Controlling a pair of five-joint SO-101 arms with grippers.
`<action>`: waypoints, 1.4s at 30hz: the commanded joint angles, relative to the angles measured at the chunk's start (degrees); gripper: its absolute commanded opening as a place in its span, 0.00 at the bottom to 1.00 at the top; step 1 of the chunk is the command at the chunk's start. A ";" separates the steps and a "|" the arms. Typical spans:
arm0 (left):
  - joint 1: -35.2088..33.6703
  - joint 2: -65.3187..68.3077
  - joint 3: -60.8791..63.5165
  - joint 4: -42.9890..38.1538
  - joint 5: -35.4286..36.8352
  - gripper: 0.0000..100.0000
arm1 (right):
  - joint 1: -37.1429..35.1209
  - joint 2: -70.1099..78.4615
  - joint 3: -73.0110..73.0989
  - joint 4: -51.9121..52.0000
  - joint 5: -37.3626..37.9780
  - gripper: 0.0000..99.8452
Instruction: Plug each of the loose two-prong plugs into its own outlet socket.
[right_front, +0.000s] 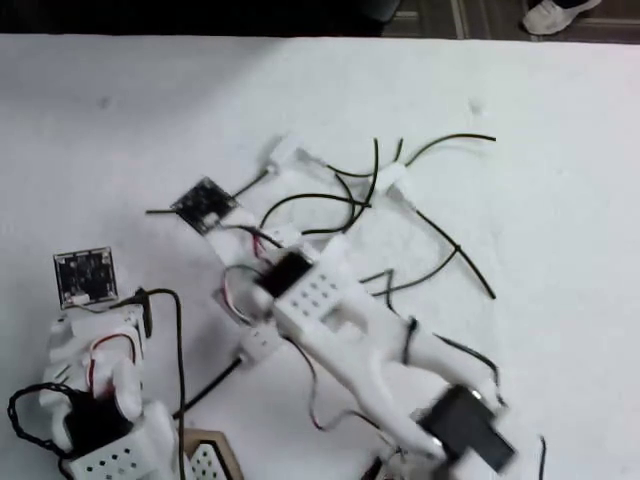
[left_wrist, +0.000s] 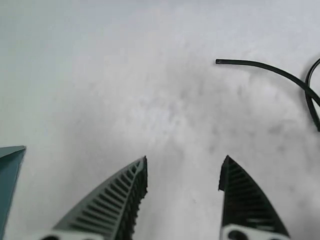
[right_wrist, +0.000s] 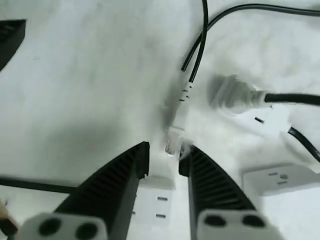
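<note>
- The white table (right_front: 120, 120) lies under both arms and carries the tangle of cables and sockets.
- The right arm (right_front: 350, 330) stretches in among the sockets. The right gripper (right_wrist: 165, 147) has its fingers only a narrow way apart.
- The left arm (right_front: 100, 400) sits folded back. The left gripper (left_wrist: 185, 157) has its fingers spread wide over bare table, holding nothing.
- A white outlet socket (right_wrist: 160, 202) lies in the gap between the right fingers, behind their tips, slots showing.
- A second outlet (right_wrist: 280, 177) lies just outside one right finger.
- A third outlet (right_wrist: 272, 120) lies ahead of that same finger. A white seated plug (right_wrist: 231, 94) rests against it, though I cannot tell whether it is fully in.
- The loose plug (right_wrist: 173, 140) sits between the right fingertips, close to one and with a gap to the other, so it is not clamped.
- A black cable end (left_wrist: 260, 67) lies well ahead of the left fingers.
</note>
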 joint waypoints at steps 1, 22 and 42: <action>0.66 -0.75 -0.26 -1.67 -0.44 0.24 | -0.04 6.99 -8.35 0.57 0.70 0.11; 0.66 -0.75 -0.26 -1.67 -0.44 0.24 | 4.09 19.65 -17.49 3.74 0.88 0.11; 0.66 -0.75 -0.26 -1.67 -0.44 0.24 | 3.91 22.55 -21.10 7.08 0.88 0.02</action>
